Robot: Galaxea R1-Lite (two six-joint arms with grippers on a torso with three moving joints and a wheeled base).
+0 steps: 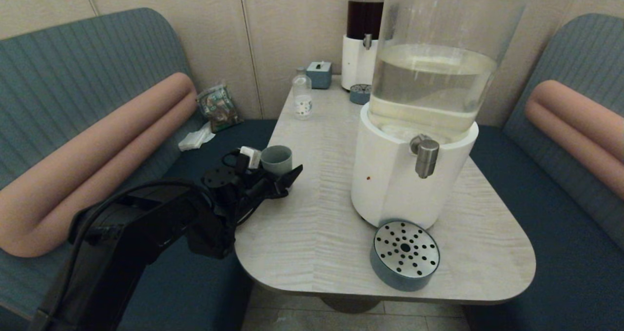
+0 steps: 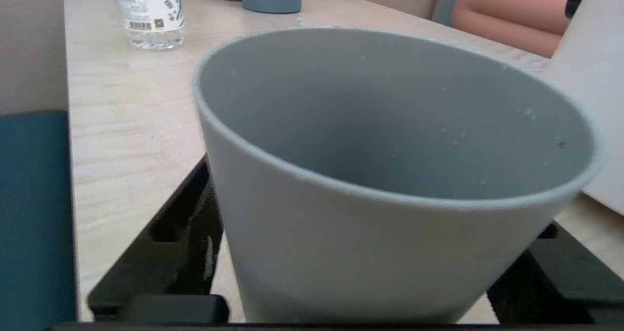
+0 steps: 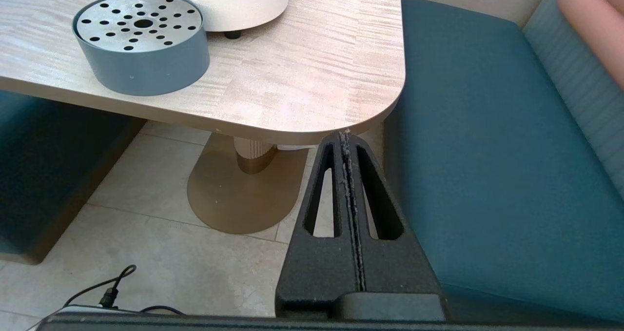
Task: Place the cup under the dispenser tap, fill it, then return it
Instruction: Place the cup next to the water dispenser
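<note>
left hand (image 1: 279,177) fingers flank cup (image 1: 276,159), upright.

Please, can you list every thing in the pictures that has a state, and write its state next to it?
cup: upright on the table edge, between the left tool's fingers
left tool: open around the cup
right tool: shut, parked beside the table corner
dispenser tap: nothing flowing, no cup below
clear tank: about half full
drip tray: bare
small bottle: upright, capped
</note>
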